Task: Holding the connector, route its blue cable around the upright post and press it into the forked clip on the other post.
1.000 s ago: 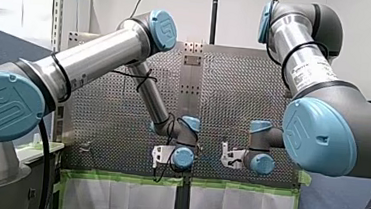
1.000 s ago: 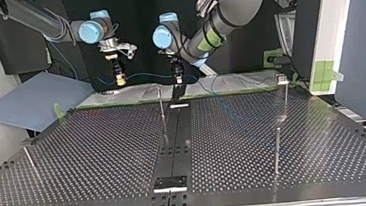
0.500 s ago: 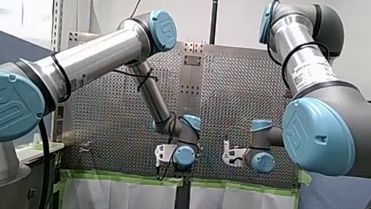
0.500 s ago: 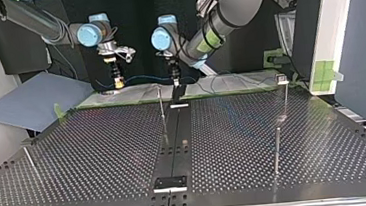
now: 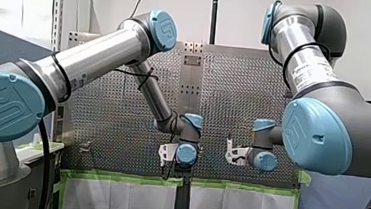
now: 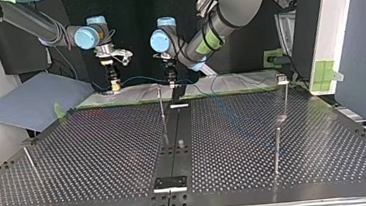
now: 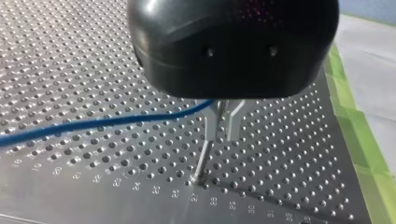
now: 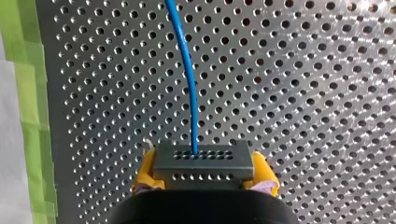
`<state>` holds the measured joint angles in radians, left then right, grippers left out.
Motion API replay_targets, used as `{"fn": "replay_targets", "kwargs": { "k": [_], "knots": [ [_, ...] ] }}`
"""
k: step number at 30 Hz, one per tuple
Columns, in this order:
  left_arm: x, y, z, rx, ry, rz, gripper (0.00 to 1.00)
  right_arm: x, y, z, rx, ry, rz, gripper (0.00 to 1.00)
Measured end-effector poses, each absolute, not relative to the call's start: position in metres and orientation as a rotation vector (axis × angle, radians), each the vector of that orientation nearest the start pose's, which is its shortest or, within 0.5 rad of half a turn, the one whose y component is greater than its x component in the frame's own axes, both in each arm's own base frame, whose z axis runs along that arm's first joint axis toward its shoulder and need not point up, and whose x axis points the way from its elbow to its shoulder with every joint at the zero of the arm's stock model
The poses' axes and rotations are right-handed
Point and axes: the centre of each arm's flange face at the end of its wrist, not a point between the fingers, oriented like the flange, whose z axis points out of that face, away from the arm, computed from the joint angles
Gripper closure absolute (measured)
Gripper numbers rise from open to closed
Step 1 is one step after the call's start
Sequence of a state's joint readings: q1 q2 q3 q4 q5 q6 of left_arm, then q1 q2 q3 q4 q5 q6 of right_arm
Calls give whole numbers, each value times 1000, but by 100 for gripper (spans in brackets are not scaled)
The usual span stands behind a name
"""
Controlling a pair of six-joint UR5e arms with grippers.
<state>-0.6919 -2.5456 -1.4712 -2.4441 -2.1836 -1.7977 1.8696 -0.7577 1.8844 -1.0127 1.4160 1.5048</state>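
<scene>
In the right wrist view my right gripper (image 8: 204,179) is shut, its yellow pads (image 8: 144,170) clamping a grey connector block (image 8: 204,160). The blue cable (image 8: 184,70) leaves the block and runs ahead over the perforated plate. In the left wrist view my left gripper (image 7: 220,134) pinches the blue cable (image 7: 102,122) between its metal fingers (image 7: 212,123), right above a thin upright post (image 7: 202,163). In the top view my right gripper (image 6: 114,83) and left gripper (image 6: 171,80) hang side by side at the far edge, with the cable (image 6: 141,78) strung between them. The forked clip (image 6: 282,79) tops a post at that view's right.
Thin posts stand on the perforated table (image 6: 100,155): one near the middle (image 6: 161,107), one at the top view's right (image 6: 277,150), one leaning at its left (image 6: 31,164). A black strip (image 6: 174,144) runs down the middle. Green tape (image 7: 359,135) lines the table's edge.
Both grippers have shifted together toward the top view's left, carrying connector and cable; in the front view both wrists moved right and slightly higher. Both grips are unchanged.
</scene>
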Motion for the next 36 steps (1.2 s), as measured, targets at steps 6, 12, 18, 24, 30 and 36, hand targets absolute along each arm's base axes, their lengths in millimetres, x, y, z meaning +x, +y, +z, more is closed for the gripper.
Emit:
{"fn": "replay_targets", "kwargs": {
  "k": [6, 12, 18, 24, 30, 36],
  "knots": [
    [466, -483, -13, -48, 1721, -165, 87, 303, -500, -9, 1638, -986, 1428, 100],
    [467, -483, -13, -44, 1729, -181, 87, 300, -503, -9, 1632, -990, 1426, 100],
    [471, -485, -10, -44, 1732, -196, 87, 297, -506, -8, 1627, -992, 1424, 100],
    [476, -488, -6, -49, 1737, -220, 87, 296, -507, -8, 1625, -993, 1422, 100],
    [480, -488, -5, -49, 1745, -249, 87, 296, -509, -8, 1623, -992, 1422, 100],
    [485, -487, -4, -63, 1746, -280, 87, 295, -510, -8, 1620, -991, 1421, 100]
  ]
}}
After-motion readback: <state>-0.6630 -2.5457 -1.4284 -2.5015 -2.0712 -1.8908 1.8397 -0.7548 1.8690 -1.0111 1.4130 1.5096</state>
